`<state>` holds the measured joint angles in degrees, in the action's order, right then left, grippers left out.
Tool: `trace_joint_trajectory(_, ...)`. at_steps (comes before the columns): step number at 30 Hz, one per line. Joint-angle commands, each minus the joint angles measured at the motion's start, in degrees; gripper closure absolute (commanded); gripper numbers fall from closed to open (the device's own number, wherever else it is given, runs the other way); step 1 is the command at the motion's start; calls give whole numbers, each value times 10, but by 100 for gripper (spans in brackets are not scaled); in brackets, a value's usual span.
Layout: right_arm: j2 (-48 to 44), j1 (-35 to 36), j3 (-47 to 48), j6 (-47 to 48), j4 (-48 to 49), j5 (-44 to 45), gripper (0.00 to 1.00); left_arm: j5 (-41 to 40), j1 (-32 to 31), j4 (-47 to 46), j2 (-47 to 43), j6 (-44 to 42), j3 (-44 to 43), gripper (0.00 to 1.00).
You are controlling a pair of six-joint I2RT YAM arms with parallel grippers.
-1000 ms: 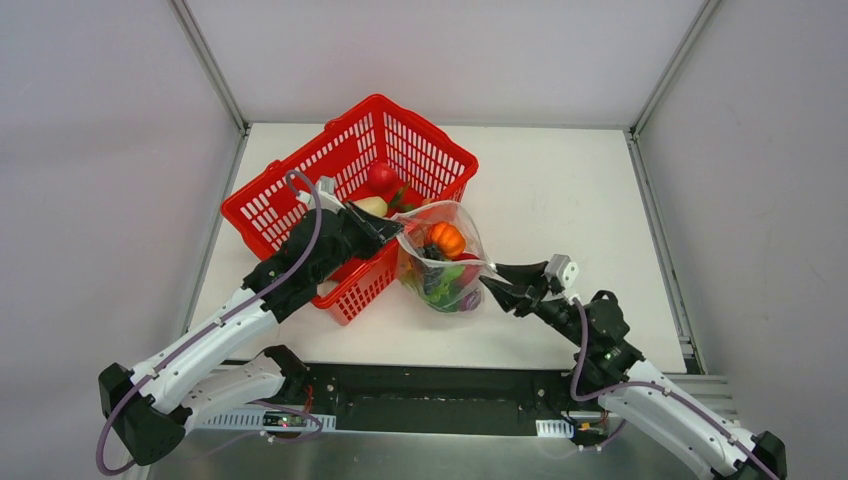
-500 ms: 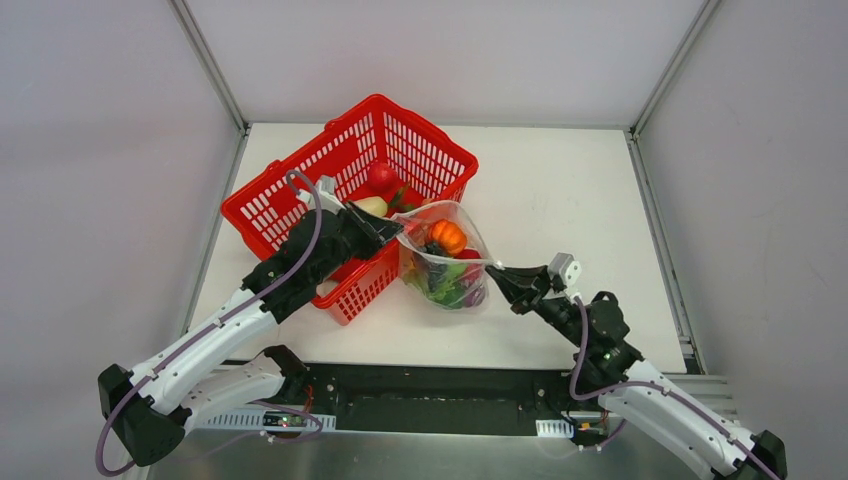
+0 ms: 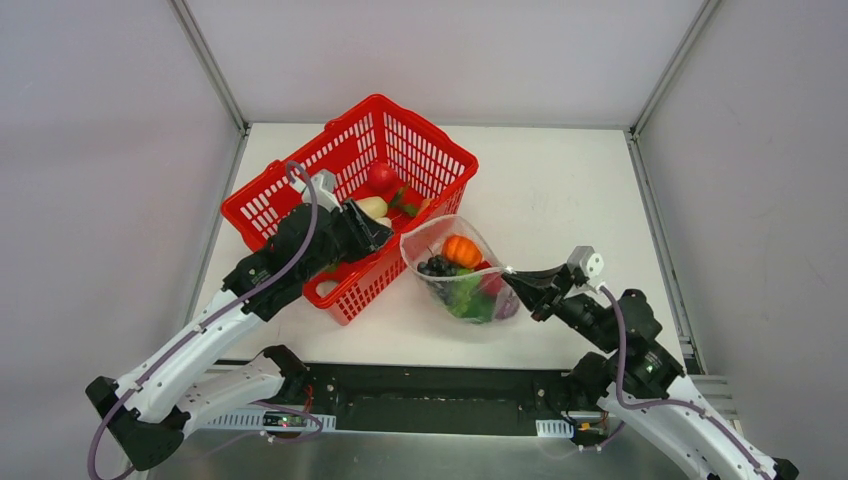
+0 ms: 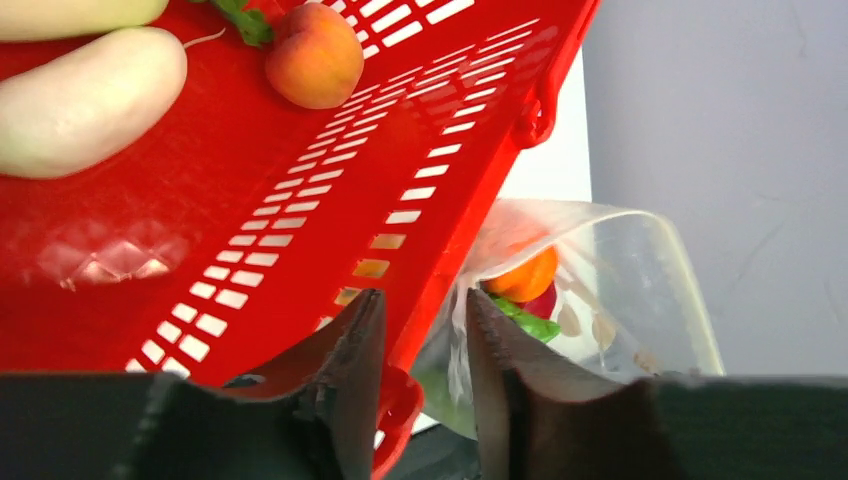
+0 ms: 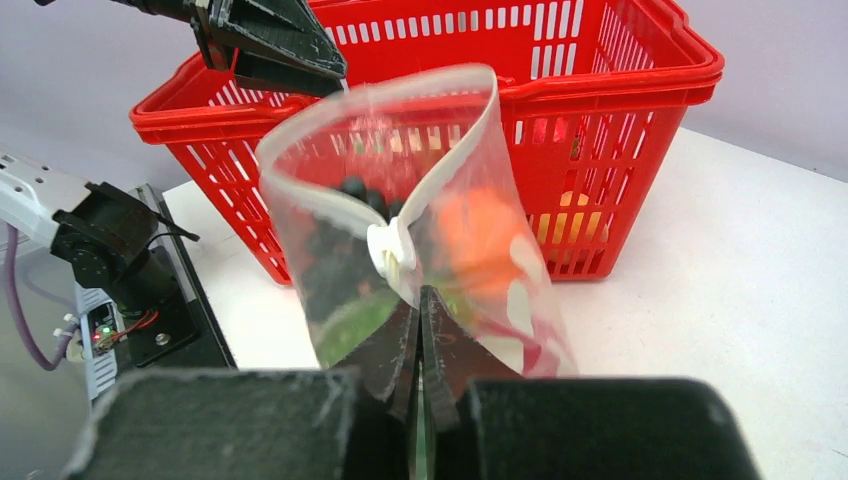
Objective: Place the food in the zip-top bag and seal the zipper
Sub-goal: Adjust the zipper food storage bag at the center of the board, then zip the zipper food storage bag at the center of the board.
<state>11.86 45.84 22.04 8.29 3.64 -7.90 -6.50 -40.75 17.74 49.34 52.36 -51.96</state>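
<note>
The zip-top bag [image 3: 458,280] hangs by the near right side of the basket, its mouth gaping open. It holds the food: an orange piece [image 3: 462,250], dark grapes [image 3: 435,266] and green and red pieces. My right gripper [image 3: 509,279] is shut on the bag's right edge, pinching the whitish zipper [image 5: 470,140] where it folds; the right wrist view shows the jaws [image 5: 420,300] pressed together on the film. My left gripper [image 3: 386,235] is open at the basket's near rim, a little apart from the bag [image 4: 600,270]. Its fingers [image 4: 360,340] straddle the red rim.
The red slotted basket [image 3: 300,205] stands tilted at the back left of the white table. It holds white radishes [image 4: 90,95], a peach [image 4: 314,55] and a red tomato [image 3: 381,177]. Grey walls enclose the table on three sides.
My left gripper has opened and let go of the bag's left edge. The right gripper has pulled the bag to the right, away from the basket.
</note>
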Motion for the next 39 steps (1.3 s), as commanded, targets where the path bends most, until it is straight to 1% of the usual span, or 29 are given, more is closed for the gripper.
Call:
trace_joint_trajectory(1, 2, 1, 63, -20, -63, -21, 100, 34, 9, 75, -2, -68, -56, 54)
trace_joint_trajectory(3, 4, 1, 67, -20, -72, -42, 100, 62, 9, 85, 6, -76, -65, 46)
trace_joint_trajectory(7, 27, 1, 69, -19, -77, -59, 100, 101, 2, 70, 10, -111, -62, 36)
trace_joint_trajectory(11, 54, 1, 75, -16, -75, -92, 100, 151, -28, -4, 5, -174, -51, 22)
trace_joint_trajectory(14, 60, 1, 75, -30, -53, -128, 100, 174, -67, -49, 17, -231, -68, 18)
trace_joint_trajectory(16, 61, 1, 78, -45, -41, -137, 100, 180, -97, -44, 42, -285, -106, 17)
trace_joint_trajectory(19, 64, 1, 89, -58, -48, -141, 100, 188, -154, 9, 97, -375, -188, 18)
trace_joint_trajectory(20, 65, 1, 93, -59, -57, -141, 100, 182, -172, 24, 116, -405, -211, 19)
trace_joint_trajectory(21, 66, 1, 99, -62, -68, -140, 100, 161, -189, 36, 133, -430, -233, 24)
trace_joint_trajectory(23, 72, 1, 113, -68, -92, -134, 100, 117, -227, 43, 159, -493, -260, 27)
trace_joint_trajectory(24, 75, 1, 121, -70, -104, -133, 100, 113, -240, 41, 170, -522, -267, 27)
trace_joint_trajectory(26, 81, 0, 134, -76, -125, -133, 100, 132, -258, 41, 189, -567, -277, 27)
trace_joint_trajectory(31, 91, 0, 146, -82, -150, -137, 100, 201, -275, 49, 224, -629, -287, 29)
trace_joint_trajectory(35, 92, 1, 146, -82, -152, -147, 100, 194, -301, 46, 241, -697, -287, 32)
trace_joint_trajectory(39, 91, 1, 146, -82, -157, -150, 100, 178, -323, 9, 246, -746, -269, 34)
